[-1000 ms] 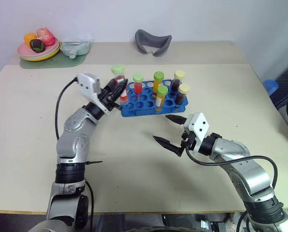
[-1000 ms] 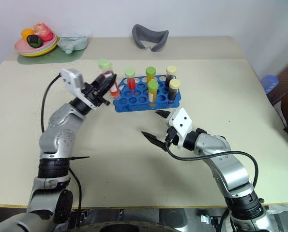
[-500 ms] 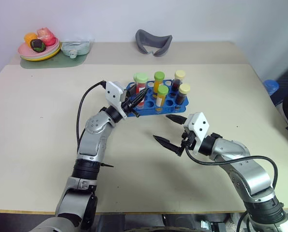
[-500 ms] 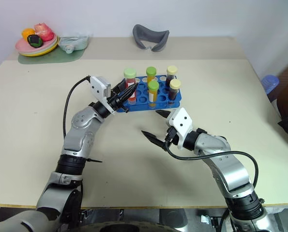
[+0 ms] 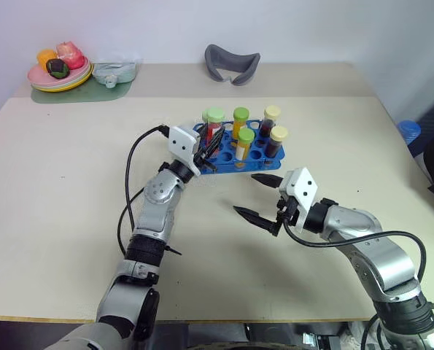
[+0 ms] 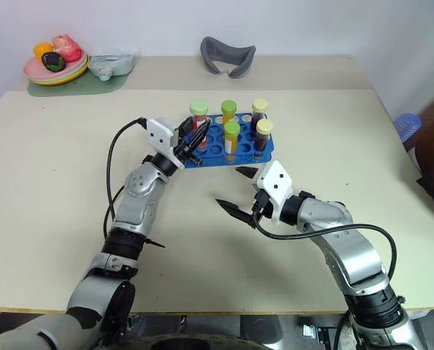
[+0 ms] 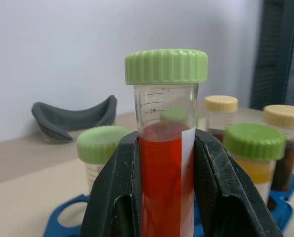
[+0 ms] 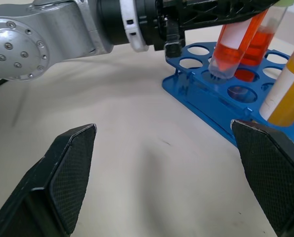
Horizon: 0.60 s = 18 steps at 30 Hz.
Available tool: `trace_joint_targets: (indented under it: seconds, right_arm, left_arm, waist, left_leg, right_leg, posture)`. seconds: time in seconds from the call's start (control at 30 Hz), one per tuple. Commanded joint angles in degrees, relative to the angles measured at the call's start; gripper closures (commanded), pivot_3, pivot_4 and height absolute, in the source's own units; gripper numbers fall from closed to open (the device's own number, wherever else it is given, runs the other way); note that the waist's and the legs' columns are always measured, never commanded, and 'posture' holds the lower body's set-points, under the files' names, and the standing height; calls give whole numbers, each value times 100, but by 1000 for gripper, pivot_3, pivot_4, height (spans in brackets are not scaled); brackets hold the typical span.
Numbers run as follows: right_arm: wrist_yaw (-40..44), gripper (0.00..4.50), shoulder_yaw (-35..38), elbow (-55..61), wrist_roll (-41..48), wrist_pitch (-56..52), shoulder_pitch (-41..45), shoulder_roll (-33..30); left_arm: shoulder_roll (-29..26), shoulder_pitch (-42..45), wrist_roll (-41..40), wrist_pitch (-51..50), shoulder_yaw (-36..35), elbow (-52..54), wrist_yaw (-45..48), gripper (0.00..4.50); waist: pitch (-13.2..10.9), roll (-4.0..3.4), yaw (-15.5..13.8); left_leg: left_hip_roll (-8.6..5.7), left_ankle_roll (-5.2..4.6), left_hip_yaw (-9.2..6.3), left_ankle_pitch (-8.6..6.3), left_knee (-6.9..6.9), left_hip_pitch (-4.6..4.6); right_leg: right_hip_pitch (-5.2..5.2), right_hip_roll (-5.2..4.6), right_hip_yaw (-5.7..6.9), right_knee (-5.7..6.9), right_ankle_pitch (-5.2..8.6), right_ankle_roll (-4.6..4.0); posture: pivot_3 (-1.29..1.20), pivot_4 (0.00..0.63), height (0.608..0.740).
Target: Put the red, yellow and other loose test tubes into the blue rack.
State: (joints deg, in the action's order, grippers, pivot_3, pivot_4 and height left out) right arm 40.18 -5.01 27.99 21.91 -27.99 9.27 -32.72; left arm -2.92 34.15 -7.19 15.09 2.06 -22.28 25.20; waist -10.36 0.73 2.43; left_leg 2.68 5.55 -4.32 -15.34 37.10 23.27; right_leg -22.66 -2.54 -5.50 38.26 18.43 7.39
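The blue rack (image 5: 235, 154) sits mid-table. My left gripper (image 5: 204, 152) is shut on a red test tube (image 5: 212, 132) with a pale green cap. It holds the tube slightly tilted over the rack's left end. In the right wrist view the tube's tip (image 8: 219, 70) hovers just above the rack's holes (image 8: 206, 98). The left wrist view shows the black fingers (image 7: 112, 197) clamping the tube (image 7: 164, 163). Several capped tubes stand in the rack: another red one, yellow-orange ones (image 5: 240, 138) and dark ones (image 5: 273, 142). My right gripper (image 5: 246, 193) is open and empty on the near side of the rack.
A plate of toy food (image 5: 56, 73) and a pale green container (image 5: 114, 71) sit at the table's far left. A grey curved object (image 5: 231, 64) lies at the far middle. A blue item (image 5: 408, 130) shows past the table's right edge.
My left arm carried the red tube rightward and down, from left of the rack to over its left end. My right arm stayed still.
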Motion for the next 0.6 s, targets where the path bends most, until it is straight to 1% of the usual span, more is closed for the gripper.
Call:
trace_joint_targets:
  seconds: [0.03,0.27,0.47,0.6]
  right_arm:
    - [24,0,166,288,134,-24,71,-54]
    - [-14,0,164,351,130,-85,63,-33]
    - [-3,0,204,373,131,-107,44,-38]
    - [18,0,183,333,116,-94,75,-26]
  left_arm:
    - [76,102,6,265,36,-45,14,3711]
    - [160,8,-171,194,50,15,231,3711]
    - [79,-268,-118,81,73,390,228,3711]
    - [19,-317,-59,66,36,446,114,3711]
  waist:
    - [0,0,2]
    - [0,0,3]
    - [0,0,2]
    - [0,0,3]
  left_leg:
    - [0,0,0,0,0,0]
    - [0,1,0,1,0,0]
    - [0,2,-1,1,0,-1]
    - [0,0,-1,0,0,-1]
  right_leg:
    - [0,0,0,0,0,0]
    - [0,0,0,0,0,0]
    - [0,0,0,0,0,0]
    - [1,0,0,0,0,0]
  posture:
    - [0,150,740]
    - [0,150,740]
    - [0,150,740]
    - [0,150,740]
